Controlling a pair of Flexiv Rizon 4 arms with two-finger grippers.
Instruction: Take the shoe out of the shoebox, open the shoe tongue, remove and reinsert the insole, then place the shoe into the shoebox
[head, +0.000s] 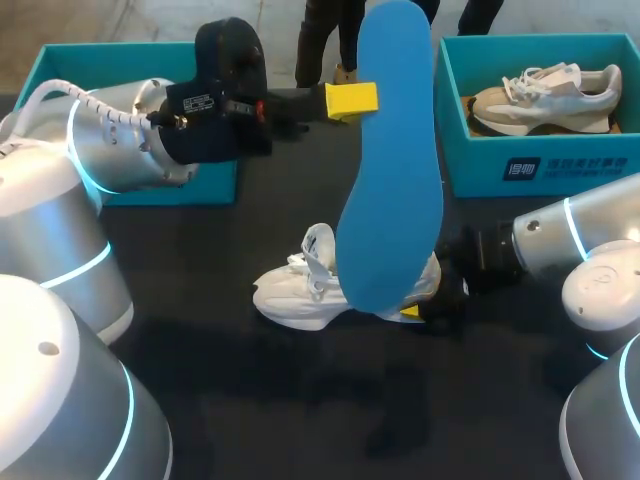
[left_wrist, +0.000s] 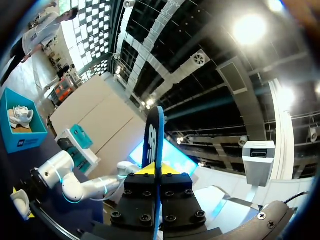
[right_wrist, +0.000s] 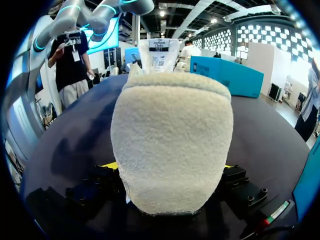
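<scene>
Progress, as I judge it, is past the middle: the shoe (head: 295, 290) is out of its box, the insole (head: 390, 180) is out of the shoe, and reinsertion and boxing are left.

Nearest, the right gripper (head: 425, 305) comes in low from the right and is closed on the shoe's heel. In the right wrist view the fuzzy heel collar fills the gap between the two yellow tips, one showing at each side. The shoe lies on the dark table (head: 300, 400), roughly at its middle, toe pointing to the left. Beyond the heel collar in that wrist view the tongue (right_wrist: 159, 52) stands up, so the opening step looks done.

Above the shoe, the blue insole hangs clear of it, upright, its lower end over the shoe's back half. The left gripper (head: 350, 100) pinches it near the upper end; in the left wrist view the insole runs edge-on between the closed fingers.

Farthest back sit two teal boxes. The left box (head: 60, 60) is partly hidden behind the left arm, so I cannot tell what is in it. The right box (head: 480, 150) holds a second shoe (head: 545, 100).

What remains: lower the insole back into the shoe, seat it flat, then carry the shoe into a box.
</scene>
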